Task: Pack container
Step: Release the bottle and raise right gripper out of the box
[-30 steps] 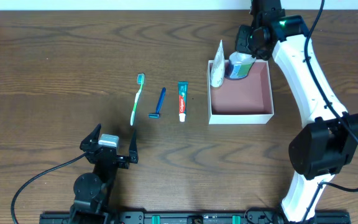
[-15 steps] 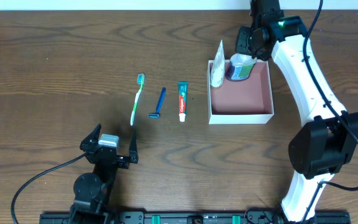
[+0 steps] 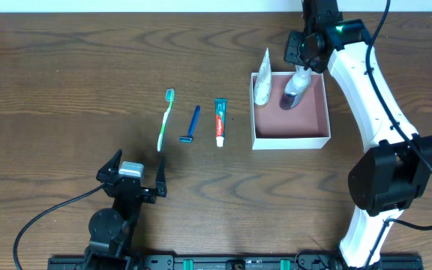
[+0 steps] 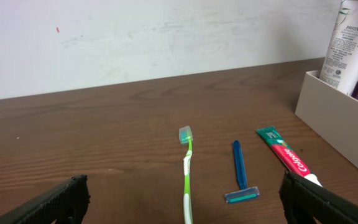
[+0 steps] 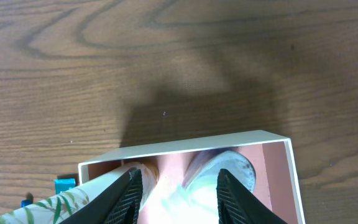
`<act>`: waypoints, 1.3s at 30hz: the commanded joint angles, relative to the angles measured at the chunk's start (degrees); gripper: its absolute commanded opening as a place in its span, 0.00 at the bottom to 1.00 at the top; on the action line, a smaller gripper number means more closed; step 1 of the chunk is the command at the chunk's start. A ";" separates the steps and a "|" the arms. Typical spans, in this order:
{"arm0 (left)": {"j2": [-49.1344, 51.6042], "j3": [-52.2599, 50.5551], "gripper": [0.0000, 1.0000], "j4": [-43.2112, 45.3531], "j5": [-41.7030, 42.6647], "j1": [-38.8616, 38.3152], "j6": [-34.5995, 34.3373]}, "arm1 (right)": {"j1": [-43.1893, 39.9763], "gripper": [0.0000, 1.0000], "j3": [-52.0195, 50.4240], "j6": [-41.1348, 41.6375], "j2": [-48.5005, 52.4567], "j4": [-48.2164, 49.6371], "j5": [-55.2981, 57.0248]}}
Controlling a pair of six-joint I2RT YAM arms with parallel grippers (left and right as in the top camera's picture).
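Note:
The container [image 3: 292,140] is a square shallow box with white walls and a dusty-pink inside, at the back right. A white tube [image 3: 262,84] leans on its left wall. My right gripper [image 3: 304,61] hovers over its far edge, open. A blurred purple-and-white bottle [image 3: 294,90] lies tilted inside the box just below it. In the right wrist view the bottle [image 5: 229,171] shows smeared between my fingers [image 5: 179,177], over the container [image 5: 185,146]. My left gripper [image 3: 131,174] is open and empty at the table's front.
A green toothbrush [image 3: 166,118], a blue razor [image 3: 191,124] and a red-and-green toothpaste tube [image 3: 219,121] lie side by side left of the container. In the left wrist view they lie ahead of my left gripper [image 4: 185,194], with the container wall [image 4: 334,118] at right.
The purple-and-white bottle, held upright at the container's far edge before, has tipped and dropped down into the box. The right gripper has let it go. The left arm has not moved.

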 commanded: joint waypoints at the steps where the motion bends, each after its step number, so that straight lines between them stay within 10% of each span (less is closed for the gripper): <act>1: -0.35 -1.84 0.98 -0.85 -0.04 0.35 0.94 | 0.35 0.41 0.15 0.52 -0.33 0.09 0.48; 16: -0.35 -1.84 0.98 -0.85 -0.07 0.35 0.94 | -4.61 0.49 4.61 -1.27 -5.49 3.54 8.81; 20: -0.35 -1.84 0.98 -0.85 -0.07 0.35 0.94 | -10.08 0.62 4.81 0.57 -9.84 -2.23 8.20; 24: -0.35 -1.84 0.98 -0.85 -0.07 0.35 0.94 | -16.39 0.99 4.81 2.25 -11.61 -10.78 5.05; 32: -0.35 -1.84 0.98 -0.85 -0.07 0.35 0.94 | -25.16 0.99 3.37 3.08 -10.71 -24.76 -0.72; 39: -0.35 -1.84 0.98 -0.85 -0.07 0.35 0.94 | -29.46 0.99 -7.15 21.51 -10.71 -21.07 -0.24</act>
